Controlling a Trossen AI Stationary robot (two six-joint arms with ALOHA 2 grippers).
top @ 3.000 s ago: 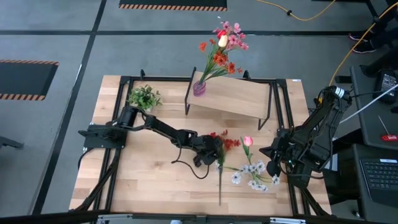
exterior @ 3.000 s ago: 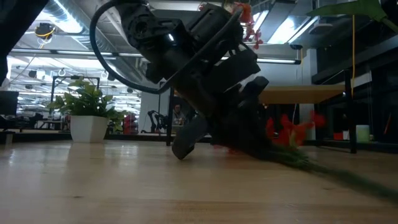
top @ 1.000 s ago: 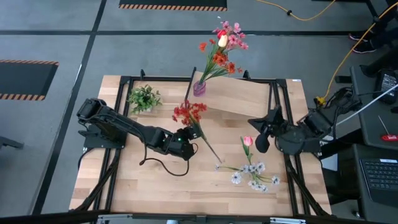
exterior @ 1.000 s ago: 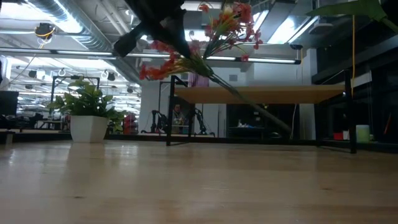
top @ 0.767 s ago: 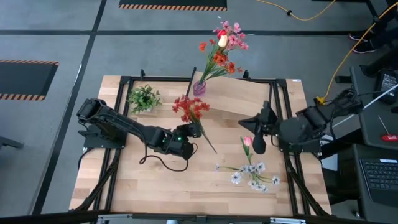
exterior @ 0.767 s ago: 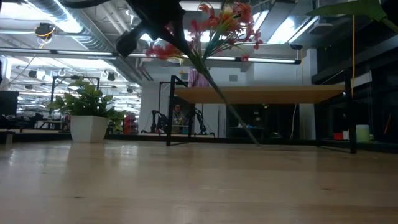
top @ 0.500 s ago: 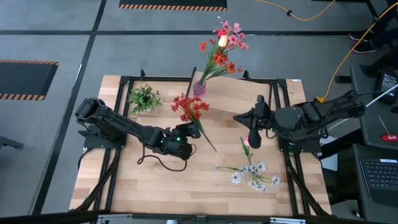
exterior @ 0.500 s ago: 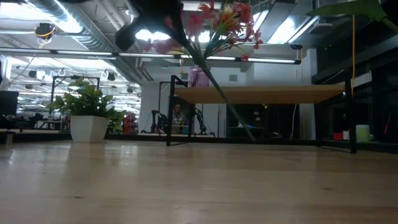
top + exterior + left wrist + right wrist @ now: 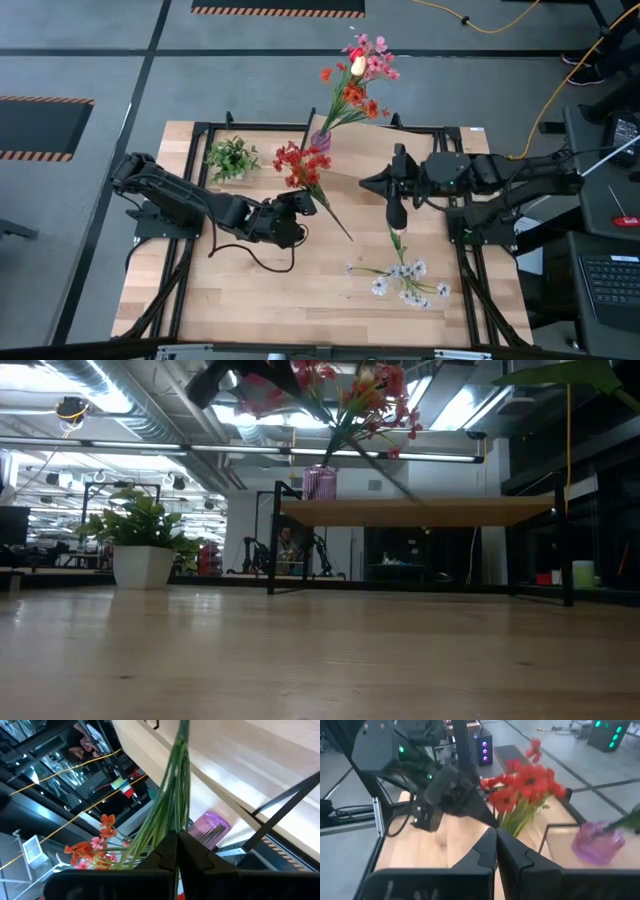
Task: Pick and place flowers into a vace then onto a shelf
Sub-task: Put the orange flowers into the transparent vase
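My left gripper (image 9: 301, 204) hovers over the table's middle, shut on a bunch of red flowers (image 9: 298, 166) with long green stems. The low view shows it high up (image 9: 232, 374), blooms (image 9: 302, 374) beside it. A purple vase (image 9: 320, 141) with pink, red and yellow flowers (image 9: 357, 68) stands on the shelf (image 9: 385, 163), at its left end. My right gripper (image 9: 368, 184) is shut with nothing in it, above the shelf's near edge, pointing at the bunch (image 9: 527, 782). A pink tulip (image 9: 396, 238) and white daisies (image 9: 405, 280) lie flat on the table. My left gripper pinches the bundle of green stems (image 9: 176, 822) between its two fingers, close below the red blooms. The fingers lie across the stems. The bunch is lifted clear of the table and slants, blooms toward the far edge, the free stem end (image 9: 348, 236) trailing toward the near right.
A small green potted plant (image 9: 232, 157) stands at the table's far left (image 9: 140, 545). The shelf's black legs (image 9: 430, 185) and the black frame rails along the table's edges stand near both arms. Bare wood (image 9: 260, 290) lies at the near left.
My left gripper has risen and drawn a little toward the far edge, rolling as it went; the red bunch has gone up with it, its stem end swinging higher. My right gripper has swept toward the table's left, over the shelf's near edge, toward the bunch, staying shut.
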